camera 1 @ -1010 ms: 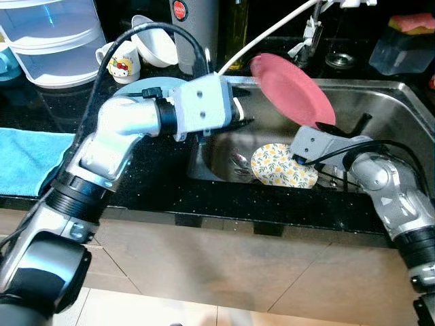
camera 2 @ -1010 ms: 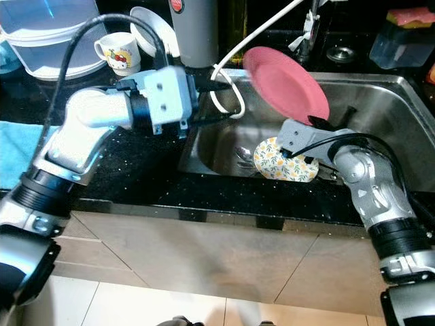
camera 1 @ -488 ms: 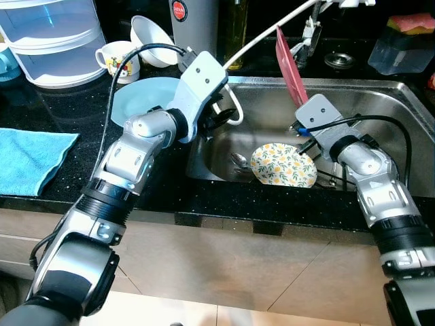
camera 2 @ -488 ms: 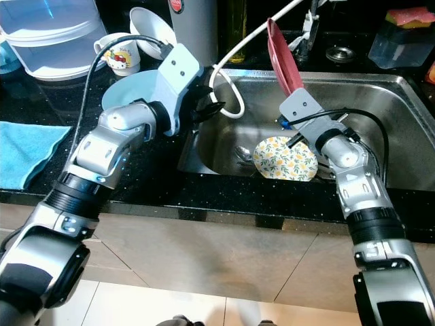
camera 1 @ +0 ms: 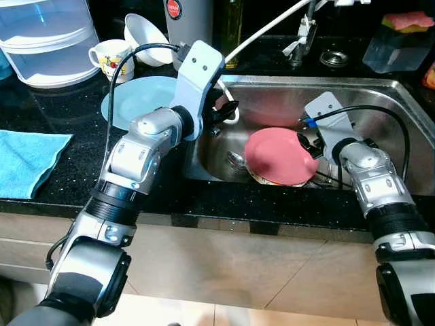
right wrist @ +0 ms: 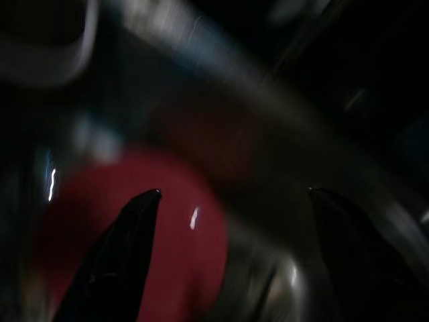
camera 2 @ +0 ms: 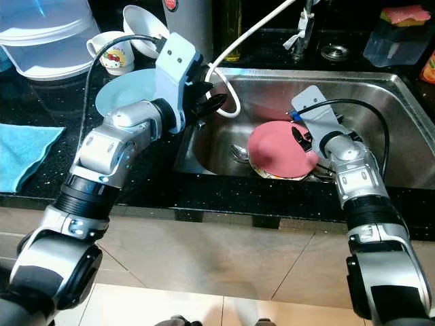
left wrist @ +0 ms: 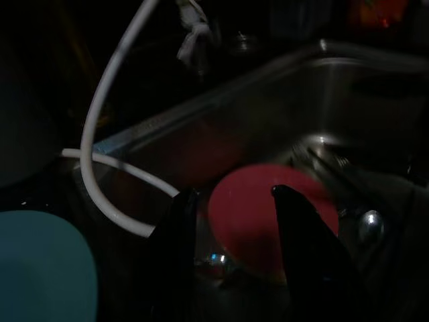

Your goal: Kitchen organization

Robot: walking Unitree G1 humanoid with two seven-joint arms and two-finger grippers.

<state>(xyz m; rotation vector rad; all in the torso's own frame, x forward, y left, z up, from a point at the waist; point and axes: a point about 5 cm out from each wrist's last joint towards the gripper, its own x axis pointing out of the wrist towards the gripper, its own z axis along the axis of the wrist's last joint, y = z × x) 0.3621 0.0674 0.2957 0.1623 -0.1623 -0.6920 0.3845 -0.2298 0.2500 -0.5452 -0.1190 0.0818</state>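
Red plate [camera 1: 280, 155] lying near flat in the steel sink [camera 1: 380, 95], face up, resting on other dishes; a patterned rim just visible beneath its near edge. Spoon [camera 1: 235, 159] lying just beside the plate on its left side. Right gripper [right wrist: 231, 201] poised just beside the plate's right edge, fingers spread wide apart with nothing between them; wrist picture blurred. Left gripper [left wrist: 231, 201] hanging over the sink's left rim, fingers parted and empty, pointing toward the red plate. White hose [camera 2: 234, 102] looping past the left gripper and running up toward the tap [camera 1: 304, 30]. Light blue plate [camera 1: 136, 102] flat on the black counter [camera 1: 54, 102], just left of the sink. Cartoon mug [camera 1: 109, 58] and white bowl [camera 1: 146, 34] behind it, bowl tilted. Clear plastic drawer unit [camera 1: 44, 34] at far left. Blue towel [camera 1: 27, 159] on the counter's near left edge.
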